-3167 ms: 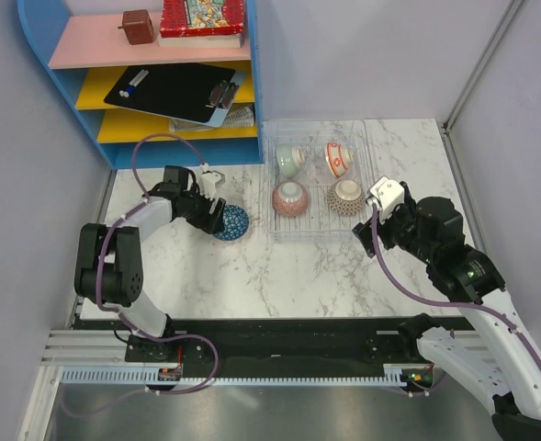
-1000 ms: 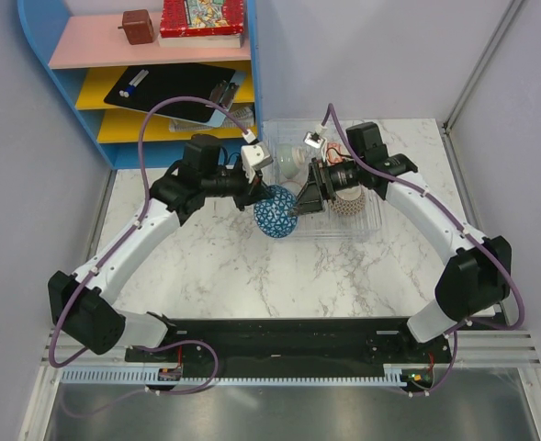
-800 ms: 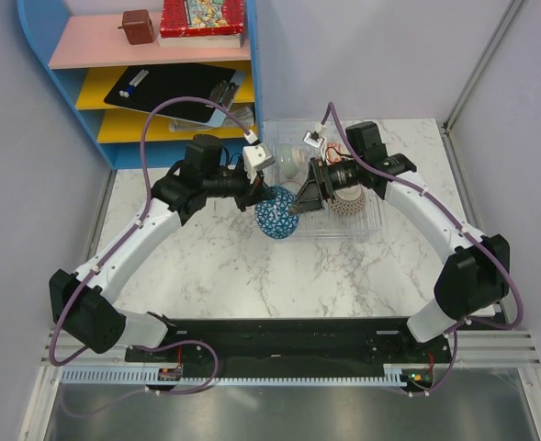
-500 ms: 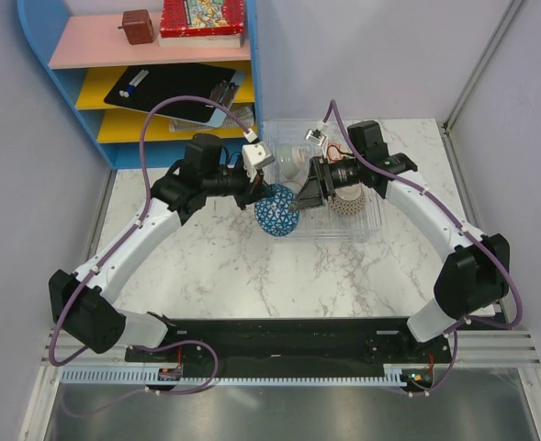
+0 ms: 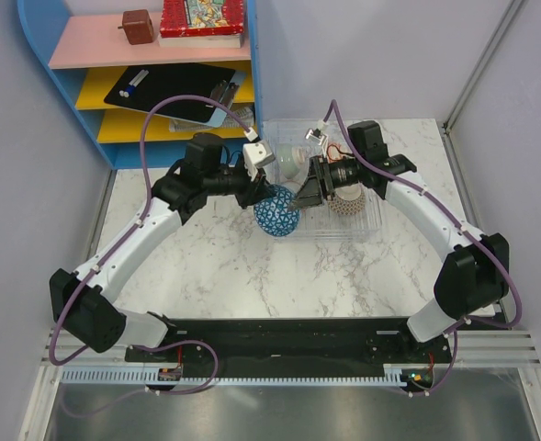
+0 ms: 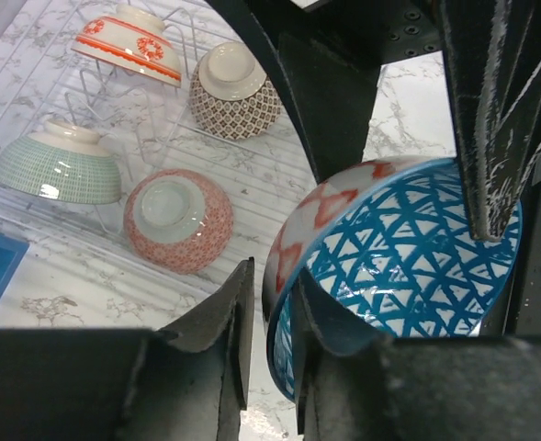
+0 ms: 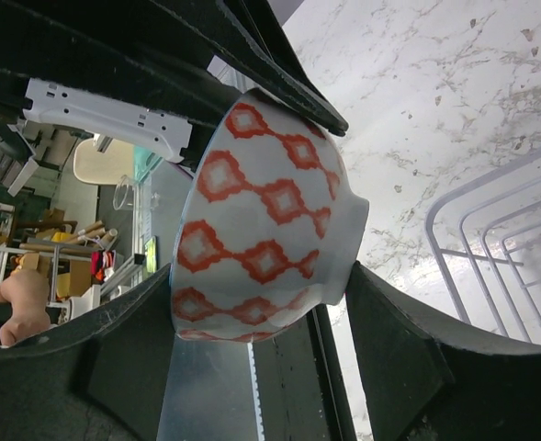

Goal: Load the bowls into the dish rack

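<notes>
A clear plastic dish rack (image 5: pixel 364 138) sits upper centre in the top view. It holds four upturned bowls: pale green bowl (image 6: pixel 57 165), red-banded white bowl (image 6: pixel 128 41), orange-red bowl (image 6: pixel 178 219) and brown-patterned bowl (image 6: pixel 233 92). A blue-triangle bowl (image 6: pixel 399 266), orange diamonds outside, is tilted on edge at the rack's lower-left corner.

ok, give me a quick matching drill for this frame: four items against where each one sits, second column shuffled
Items
1. blue-triangle bowl
2. brown mesh bowl
3. black clipboard
4. red patterned book

Places
A. pink top shelf
B. dish rack, near right corner
C. yellow shelf
D. rim pinched in the left hand

Pairs: 1-D, 2-B, 3-C, 4-A
</notes>
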Robot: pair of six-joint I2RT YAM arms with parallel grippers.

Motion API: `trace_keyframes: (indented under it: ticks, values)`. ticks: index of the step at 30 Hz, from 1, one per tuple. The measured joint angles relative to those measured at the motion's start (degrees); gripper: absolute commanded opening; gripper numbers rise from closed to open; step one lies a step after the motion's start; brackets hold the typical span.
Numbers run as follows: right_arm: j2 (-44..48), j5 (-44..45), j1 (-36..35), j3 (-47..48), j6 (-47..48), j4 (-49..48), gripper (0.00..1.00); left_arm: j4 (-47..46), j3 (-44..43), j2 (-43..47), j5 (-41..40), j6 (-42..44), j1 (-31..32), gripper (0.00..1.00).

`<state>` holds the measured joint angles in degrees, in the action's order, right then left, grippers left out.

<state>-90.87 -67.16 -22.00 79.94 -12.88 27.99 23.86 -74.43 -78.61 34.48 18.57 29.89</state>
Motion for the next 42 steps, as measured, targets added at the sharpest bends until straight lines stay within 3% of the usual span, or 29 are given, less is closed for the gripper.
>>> trace_keyframes:
  ticks: [4,9,19,26,33,42]
  values:
    - [0.0,0.5,0.0,-0.6,-0.9,-1.6,0.0,-0.5,-0.1,-0.3,0.4,-0.1,0.5,0.46]
    - [0.0,2.1,0.0,-2.1,-2.2,-3.1,0.0,-0.9,-0.1,-0.4,0.6,-0.2,0.6,0.58]
    - [0.0,7.5,0.0,-3.8,-3.0,-4.6,0.0,-1.3,-0.1,-0.4,-0.2,0.0,0.6,0.98]
    - [0.5,13.3,0.5,-4.6,-2.3,-4.0,0.0,-1.2,0.0,0.8,-1.4,0.0,-1.8,1.0]
    - [2.2,24.7,0.9,-4.1,1.2,-0.1,0.0,-0.7,0.9,2.8,0.3,-0.5,-13.5,1.0]
    - [2.6,43.5,0.9,-1.0,7.1,5.5,0.0,0.3,8.7,8.6,0.5,-1.6,-25.3,1.0]
